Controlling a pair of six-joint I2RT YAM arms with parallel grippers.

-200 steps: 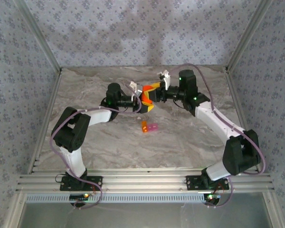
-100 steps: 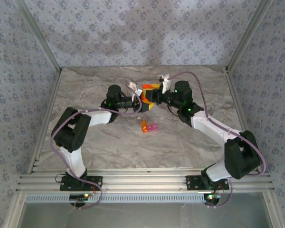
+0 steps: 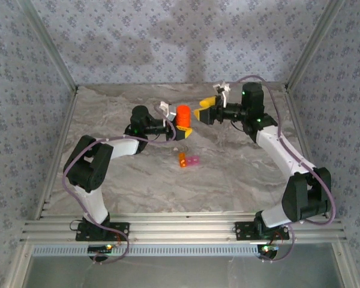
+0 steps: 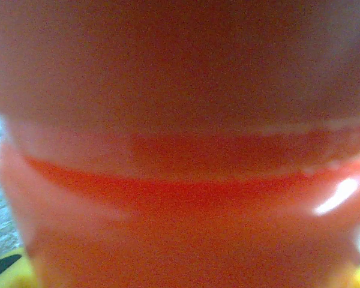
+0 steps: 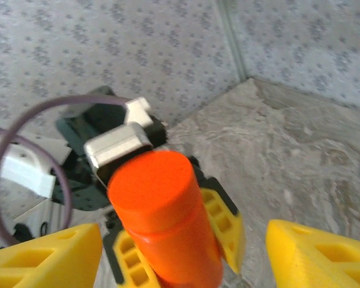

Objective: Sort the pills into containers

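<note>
Left hand [image 3: 184, 129] gripped the upright orange bottle [image 3: 183, 114]; right hand [image 3: 204, 108] stood released just beside its top; containers [image 3: 189, 161] lay nearer the bases.

The marble-patterned table [image 3: 240, 174] bears the joined orange-and-pink containers [image 3: 189, 161].
</note>
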